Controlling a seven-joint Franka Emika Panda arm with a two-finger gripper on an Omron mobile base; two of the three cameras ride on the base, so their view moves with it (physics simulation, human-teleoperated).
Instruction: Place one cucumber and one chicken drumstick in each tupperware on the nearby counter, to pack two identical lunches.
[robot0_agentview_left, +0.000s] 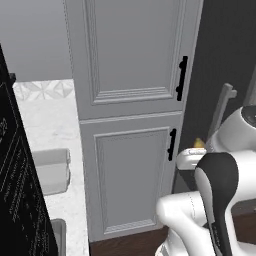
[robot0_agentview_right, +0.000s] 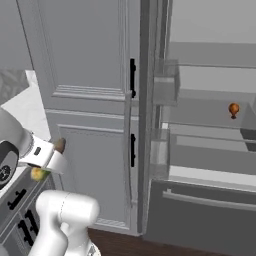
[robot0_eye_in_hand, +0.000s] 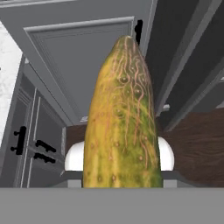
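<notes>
One cucumber (robot0_eye_in_hand: 121, 118), yellow-green and warty, stands lengthwise up the middle of my hand view, clamped in the pincer (robot0_eye_in_hand: 119, 175); its tip points toward the grey panelled cabinet door (robot0_eye_in_hand: 83, 61) ahead. From the right base view I catch a bit of that yellow-green at the pincer (robot0_agentview_right: 42, 170), low on the left beside the arm's white wrist. From the left base view the arm (robot0_agentview_left: 220, 200) blocks most of it, with a small yellow glimpse near the wrist.

Left of the tall cabinet (robot0_agentview_left: 130, 120) runs the white marble tabletop (robot0_agentview_left: 50, 125), and one grey tupperware (robot0_agentview_left: 50, 170) sits on it, well apart from the held cucumber.

Right of the cabinet the fridge (robot0_agentview_right: 210, 125) stands open. One chicken drumstick (robot0_agentview_right: 233, 109) rests on a shelf inside. Dark wood floor (robot0_eye_in_hand: 197, 144) shows below.
</notes>
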